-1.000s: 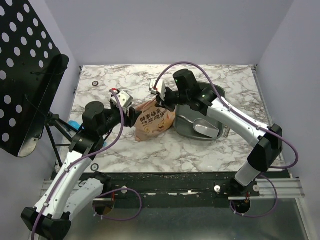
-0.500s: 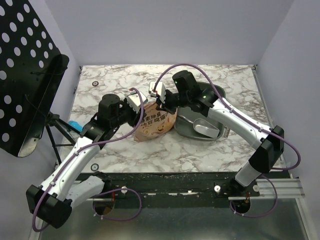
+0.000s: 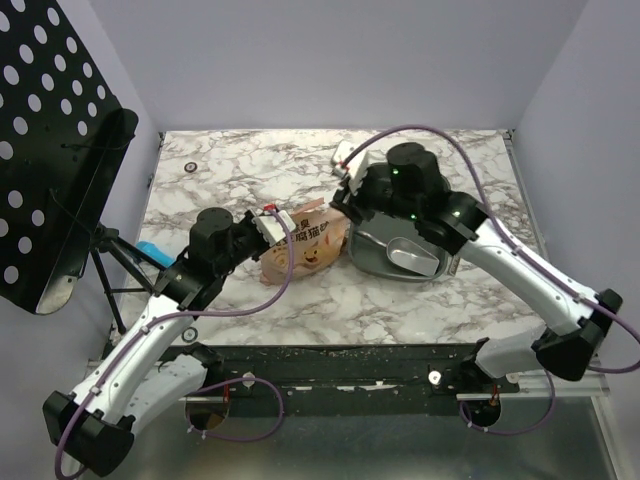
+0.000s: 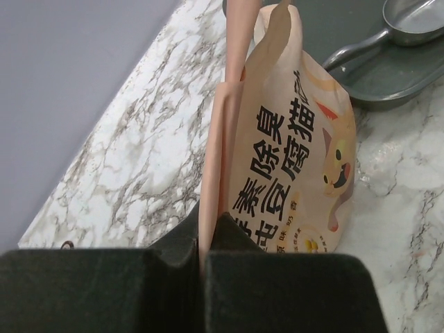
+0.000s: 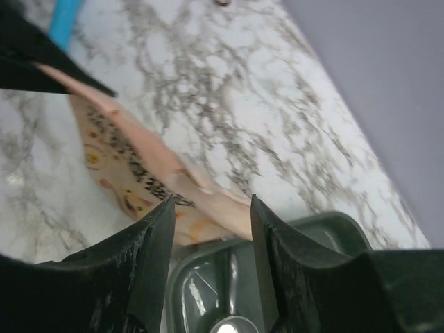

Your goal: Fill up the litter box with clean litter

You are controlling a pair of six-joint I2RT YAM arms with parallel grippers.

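Both arms have shifted in the last second: the left claw (image 4: 205, 243) has moved in from beside the bag (image 3: 305, 245) and closed on it, while the right claw (image 5: 208, 208) has let go of the bag's top and lifted back toward the far right.

From above, a marble-patterned table (image 3: 300, 300) carries an orange-tan printed bag with a cat picture. It lies tilted, its top corner reaching toward the litter box (image 3: 365, 250), a dark grey tray just to its right and touching it or nearly so. A small grey scoop (image 3: 410, 255) rests inside the tray.

The left wrist view shows the left claw's two black fingers pressed together on the thin side edge of the bag, which stands on edge and stretches away toward the tray.

The right wrist view shows the right claw with its fingers apart, hanging above the bag's top corner and the near corner of the litter box, touching neither.
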